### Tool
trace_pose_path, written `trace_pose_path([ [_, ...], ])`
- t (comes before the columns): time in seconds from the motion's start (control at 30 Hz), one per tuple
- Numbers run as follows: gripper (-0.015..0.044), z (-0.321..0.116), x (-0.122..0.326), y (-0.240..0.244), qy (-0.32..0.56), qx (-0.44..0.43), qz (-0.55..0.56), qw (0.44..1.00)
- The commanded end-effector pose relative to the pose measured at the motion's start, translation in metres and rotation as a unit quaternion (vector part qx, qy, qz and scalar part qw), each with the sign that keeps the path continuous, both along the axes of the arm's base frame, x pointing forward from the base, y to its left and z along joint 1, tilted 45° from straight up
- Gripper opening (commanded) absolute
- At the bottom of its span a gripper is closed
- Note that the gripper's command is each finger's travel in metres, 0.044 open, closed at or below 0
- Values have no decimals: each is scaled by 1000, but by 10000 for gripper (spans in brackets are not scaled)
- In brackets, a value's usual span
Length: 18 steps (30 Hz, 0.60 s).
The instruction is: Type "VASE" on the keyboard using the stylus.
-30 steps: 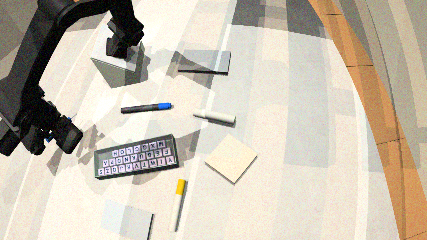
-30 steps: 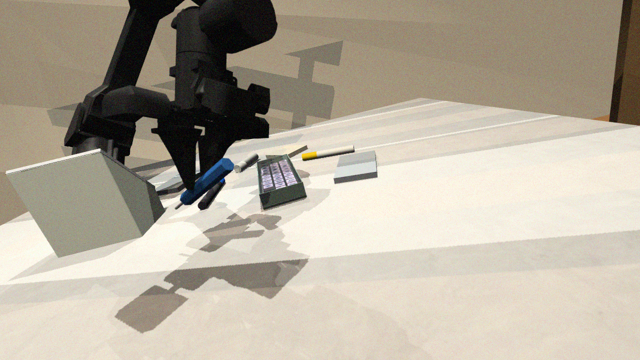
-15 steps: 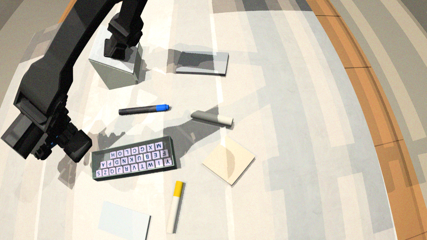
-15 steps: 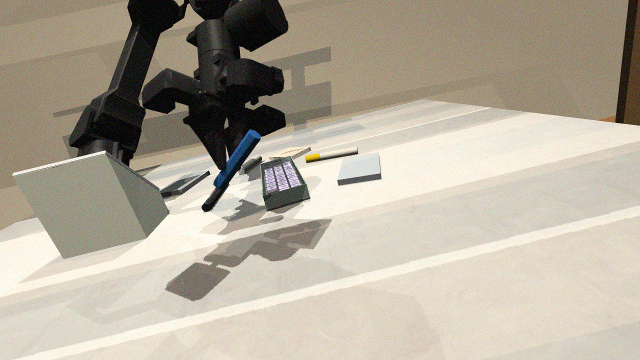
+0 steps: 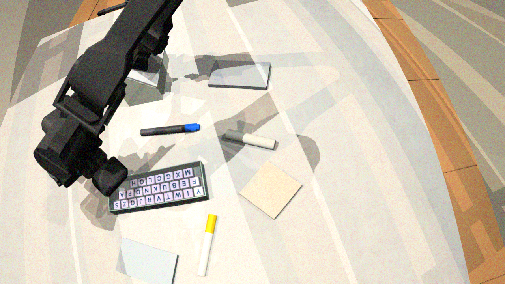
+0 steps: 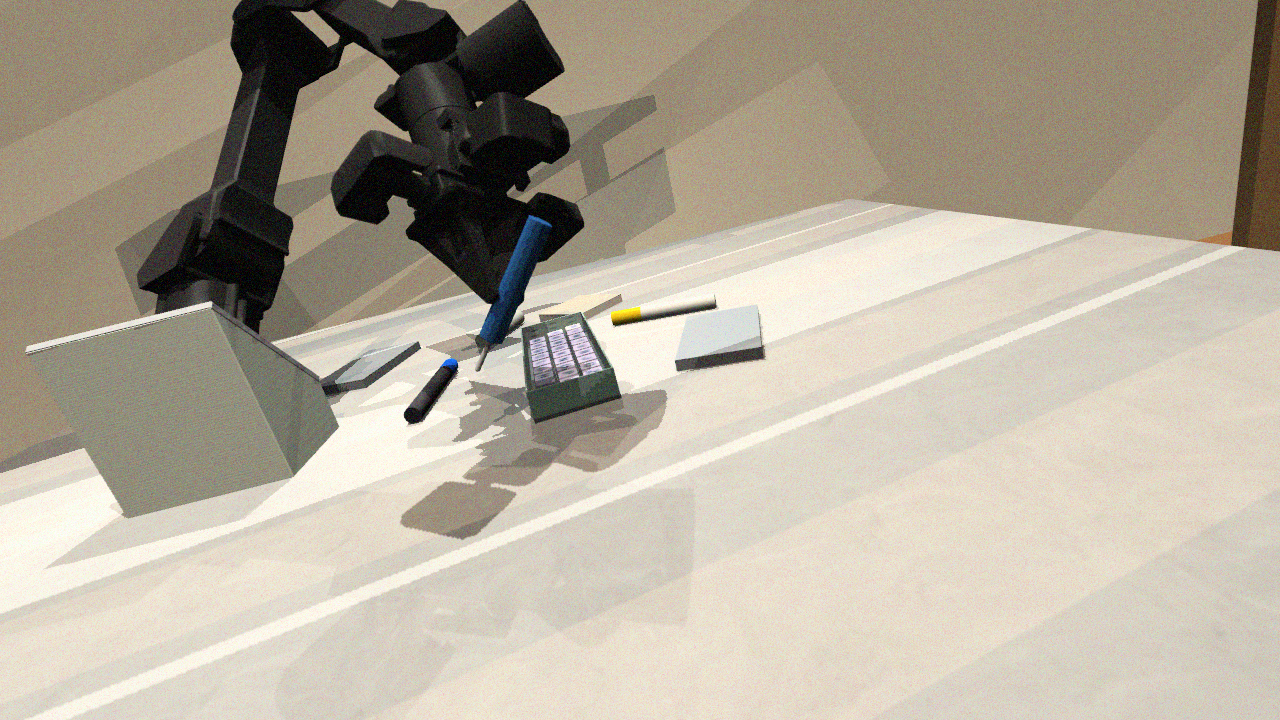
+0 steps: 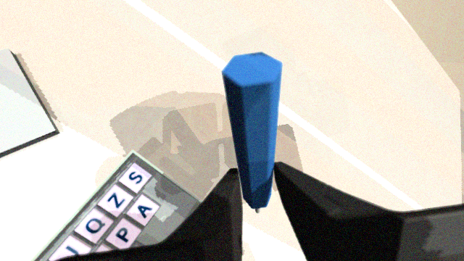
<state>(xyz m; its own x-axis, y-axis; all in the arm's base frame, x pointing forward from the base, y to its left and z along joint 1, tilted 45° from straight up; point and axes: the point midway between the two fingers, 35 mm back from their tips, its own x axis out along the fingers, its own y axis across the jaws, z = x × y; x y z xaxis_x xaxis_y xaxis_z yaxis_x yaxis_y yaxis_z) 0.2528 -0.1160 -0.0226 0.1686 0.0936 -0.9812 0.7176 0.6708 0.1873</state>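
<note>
Wrist view: faceted blue stylus [image 6: 516,279] [image 7: 254,127] (hexagonal, tapering) pinched in the black claw [image 6: 501,300] [image 7: 256,172].

Layout on the surface [image 5: 335,212] [image 6: 850,501]
In the top view, we see the keyboard [image 5: 158,187] [image 6: 574,398] between two pens, one [image 5: 162,130] [image 6: 429,394] above, one [image 5: 207,247] [image 6: 664,308] below; right of it lies a square [image 5: 270,189] [image 6: 581,307].

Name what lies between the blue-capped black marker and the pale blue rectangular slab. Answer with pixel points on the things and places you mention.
The dark green keyboard [image 5: 158,189] [image 6: 571,367] [image 7: 117,208] with lilac keys lies between the marker [image 5: 162,129] [image 6: 431,391] and the slab [image 5: 148,263] [image 6: 720,338] [image 7: 22,116], as the top view shows.

Black arm bent over, wrist angled downward, fingers [image 6: 497,300] nearly closed
</note>
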Motion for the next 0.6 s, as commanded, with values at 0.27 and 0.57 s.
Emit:
trace_pose_path([
  [0.27,0,30,15,22,-99,-43,-30,994],
  [0.57,0,52,22,39,-178,-55,-51,981],
])
